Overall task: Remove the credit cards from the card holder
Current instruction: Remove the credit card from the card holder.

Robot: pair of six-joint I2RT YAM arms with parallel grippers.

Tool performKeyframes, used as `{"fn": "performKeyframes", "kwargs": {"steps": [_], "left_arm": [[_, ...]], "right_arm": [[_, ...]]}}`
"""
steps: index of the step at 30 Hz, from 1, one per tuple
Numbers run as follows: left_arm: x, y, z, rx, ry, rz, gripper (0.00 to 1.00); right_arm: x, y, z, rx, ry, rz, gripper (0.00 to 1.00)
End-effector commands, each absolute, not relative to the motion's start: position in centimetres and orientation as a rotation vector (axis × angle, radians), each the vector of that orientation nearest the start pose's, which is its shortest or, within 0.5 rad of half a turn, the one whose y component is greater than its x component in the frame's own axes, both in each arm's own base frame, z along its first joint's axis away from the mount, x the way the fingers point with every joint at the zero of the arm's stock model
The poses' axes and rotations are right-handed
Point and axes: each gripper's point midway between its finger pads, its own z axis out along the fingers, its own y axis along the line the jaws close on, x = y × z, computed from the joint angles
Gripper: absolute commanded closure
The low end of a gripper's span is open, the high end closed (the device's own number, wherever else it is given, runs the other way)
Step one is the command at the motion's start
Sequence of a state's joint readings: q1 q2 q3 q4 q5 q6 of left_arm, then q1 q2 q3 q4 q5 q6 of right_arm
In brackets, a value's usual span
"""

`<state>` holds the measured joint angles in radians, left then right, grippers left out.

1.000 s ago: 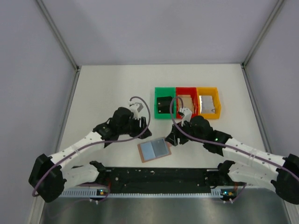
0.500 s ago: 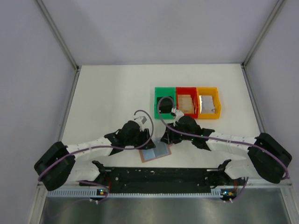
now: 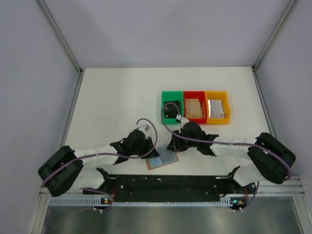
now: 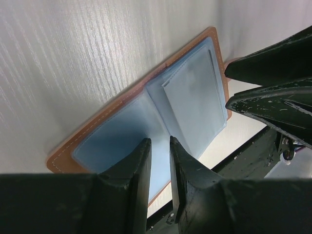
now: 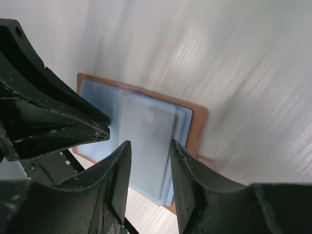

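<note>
The card holder [image 3: 164, 158] lies open on the table, blue-grey inner face [image 4: 190, 97] up, brown leather rim around it. Frosted sleeves [image 5: 146, 122] are stacked on one half. The credit cards stay mostly hidden inside; only a thin dark edge [image 4: 212, 66] shows in a pocket. My left gripper [image 3: 149, 152] stands low over the bare half, jaws open by a narrow gap [image 4: 159, 141] with nothing between them. My right gripper [image 3: 173, 146] hangs over the sleeved half, jaws open [image 5: 149, 144] either side of the sleeve stack. I cannot tell if either touches it.
Green [image 3: 163, 105], red [image 3: 194, 92] and yellow [image 3: 216, 92] bins stand in a row behind the holder, a flat item in each; the green one's is dark. The black base rail [image 3: 165, 183] runs just in front of the holder. Both grippers' fingertips are close together.
Both arms have come down and inward onto the open card holder. Both pairs of jaws have narrowed. The holder has not moved.
</note>
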<state>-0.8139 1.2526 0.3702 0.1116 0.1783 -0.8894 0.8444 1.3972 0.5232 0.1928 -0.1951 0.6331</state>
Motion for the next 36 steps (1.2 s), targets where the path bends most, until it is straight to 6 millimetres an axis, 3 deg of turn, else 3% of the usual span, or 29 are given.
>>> {"fn": "performKeyframes", "kwargs": {"steps": [1, 8, 16, 27, 36], "left_arm": [[15.8, -25.2, 1.8, -0.033, 2.579, -0.931, 0.73], [15.7, -25.4, 1.7, -0.026, 2.585, -0.938, 0.74], [15.6, -25.4, 1.7, -0.023, 2.59, -0.944, 0.75], [15.6, -25.8, 1.9, -0.023, 2.585, -0.968, 0.75], [15.7, -25.5, 2.0, -0.038, 2.574, -0.96, 0.75]], "right_arm": [[18.4, 30.6, 4.7, -0.386, 2.403, 1.003, 0.63], [18.0, 30.8, 4.1, -0.399, 2.44, 1.012, 0.67], [17.6, 31.5, 4.8, -0.412, 2.423, 1.079, 0.8], [17.1, 32.5, 5.0, -0.425, 2.424, 1.164, 0.81], [18.2, 30.7, 6.8, -0.407, 2.382, 1.021, 0.72]]}}
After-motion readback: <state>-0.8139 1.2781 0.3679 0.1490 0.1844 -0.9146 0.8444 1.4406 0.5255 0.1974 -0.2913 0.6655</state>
